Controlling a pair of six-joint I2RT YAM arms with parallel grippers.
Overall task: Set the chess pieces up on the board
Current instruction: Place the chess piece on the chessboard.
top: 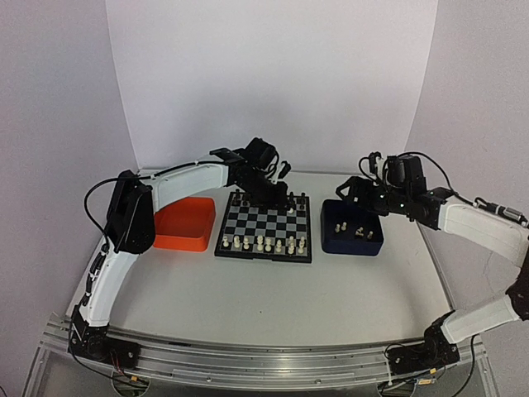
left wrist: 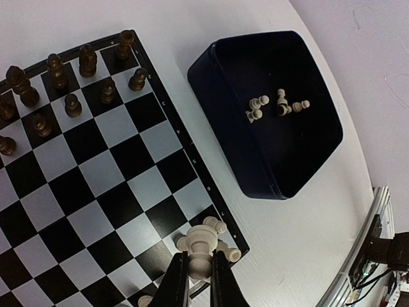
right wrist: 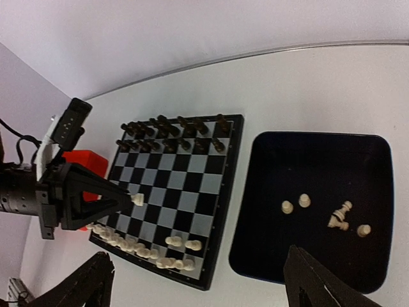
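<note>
The board (top: 263, 222) lies mid-table, black pieces (top: 248, 201) along its far rows and cream chess pieces (top: 263, 243) along its near rows. My left gripper (left wrist: 199, 259) is shut on one cream piece (left wrist: 200, 240), held upright above the board (left wrist: 96, 173) near its corner, where a few cream pieces (left wrist: 220, 225) lie. Seen from the right wrist, that held piece (right wrist: 137, 199) hangs over the board (right wrist: 185, 185). My right gripper (right wrist: 201, 278) is open and empty, high above the dark blue tray (right wrist: 246, 211).
The dark blue tray (top: 351, 246) right of the board holds several loose cream pieces (right wrist: 300, 201). An orange tray (top: 183, 240) stands left of the board. The left arm reaches over the board's far side. A white backdrop closes off the back.
</note>
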